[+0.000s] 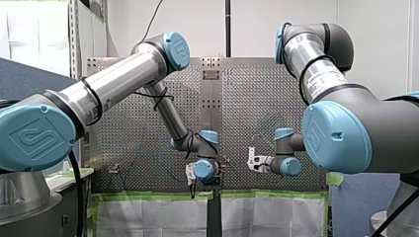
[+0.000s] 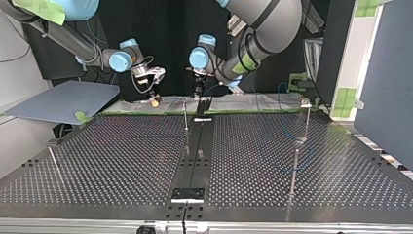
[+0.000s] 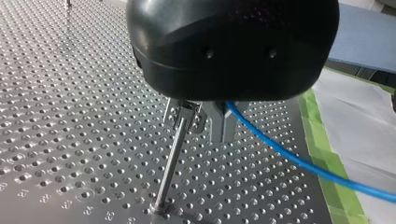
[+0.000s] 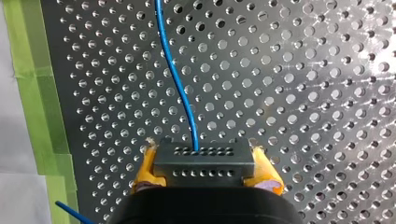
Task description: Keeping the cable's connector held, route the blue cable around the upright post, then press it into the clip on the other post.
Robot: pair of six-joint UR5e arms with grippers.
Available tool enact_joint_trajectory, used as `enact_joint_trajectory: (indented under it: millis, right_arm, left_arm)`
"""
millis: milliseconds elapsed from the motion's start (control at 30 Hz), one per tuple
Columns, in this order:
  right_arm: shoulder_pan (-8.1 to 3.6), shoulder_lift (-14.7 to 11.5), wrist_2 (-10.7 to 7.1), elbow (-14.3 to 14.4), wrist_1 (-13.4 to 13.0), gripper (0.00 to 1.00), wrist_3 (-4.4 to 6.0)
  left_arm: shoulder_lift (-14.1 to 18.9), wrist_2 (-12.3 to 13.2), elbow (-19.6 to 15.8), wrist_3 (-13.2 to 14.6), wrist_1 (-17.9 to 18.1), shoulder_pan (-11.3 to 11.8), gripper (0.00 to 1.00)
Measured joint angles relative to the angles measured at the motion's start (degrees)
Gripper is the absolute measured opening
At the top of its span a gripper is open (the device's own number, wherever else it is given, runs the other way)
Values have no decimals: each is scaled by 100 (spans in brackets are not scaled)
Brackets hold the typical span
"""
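My left end effector (image 3: 222, 136), its metal fingers closed on the blue cable (image 3: 299, 161), hangs just beside the top of the upright post (image 3: 170, 172) on the perforated surface (image 3: 70, 116). The cable trails away from the post. My right end effector (image 4: 205, 169) clamps the connector (image 4: 203, 158) between yellow pads.

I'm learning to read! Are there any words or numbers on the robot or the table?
Blue cap on my left arm: a swirly logo, no plain letters.
Label on my right arm: too blurred to read.
Tiny numbers on the table: too blurred to read.
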Motion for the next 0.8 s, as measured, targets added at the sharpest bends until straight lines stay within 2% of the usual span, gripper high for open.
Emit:
enact_joint_trajectory:
  millis: [433,600,800]
  right_arm:
    - [-48,100,22,-5,-213,0,105]
    - [-63,103,38,-13,-228,0,111]
    - [-74,105,43,-44,-221,0,108]
  left_arm:
    - [-3,391,17,-392,60,173,2]
    - [-130,481,192,-558,-12,227,2]
    - [-286,543,485,-604,-143,266,2]
